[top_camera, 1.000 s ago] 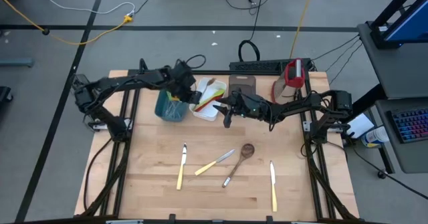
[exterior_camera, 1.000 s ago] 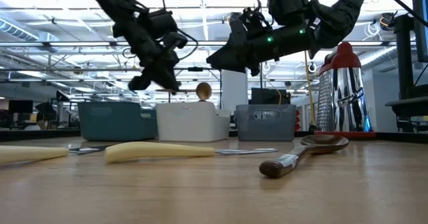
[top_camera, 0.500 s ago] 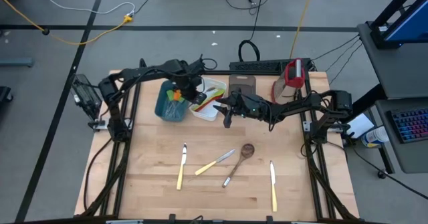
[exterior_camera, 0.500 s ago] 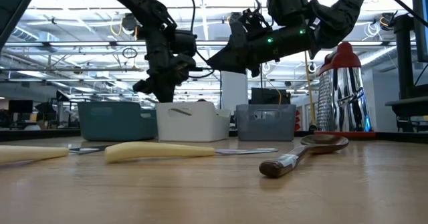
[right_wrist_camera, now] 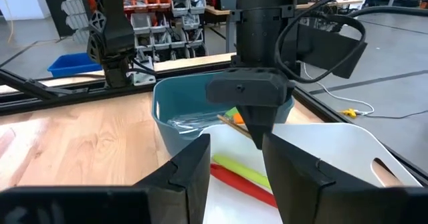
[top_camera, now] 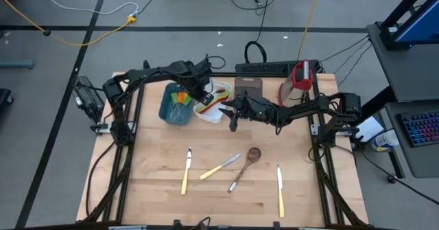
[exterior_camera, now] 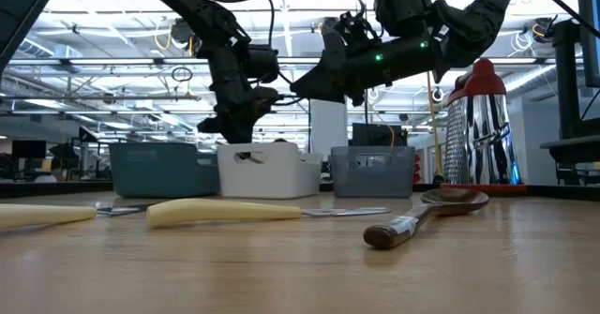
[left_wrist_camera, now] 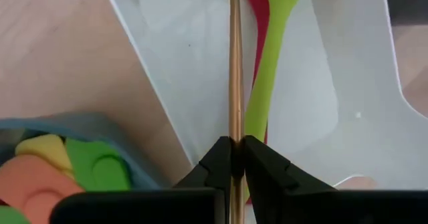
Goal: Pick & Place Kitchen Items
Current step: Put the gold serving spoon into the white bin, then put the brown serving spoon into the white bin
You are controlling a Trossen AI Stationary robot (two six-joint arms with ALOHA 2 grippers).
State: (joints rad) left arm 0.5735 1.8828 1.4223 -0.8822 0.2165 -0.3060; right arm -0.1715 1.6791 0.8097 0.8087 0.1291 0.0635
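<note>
No legible text, labels, brands, numbers or signs anywhere in these views.

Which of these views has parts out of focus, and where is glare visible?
Low view: the near knife handle and wooden spoon look soft, and the ceiling lights glare behind the arms. Left wrist view: the white tray is bright, the near fingers blurred.

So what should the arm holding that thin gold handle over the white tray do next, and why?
Probably open its fingers. The left gripper pinches the gold spoon directly above the white tray, where the green spoon and a red one already lie, so letting go should drop it in.
</note>
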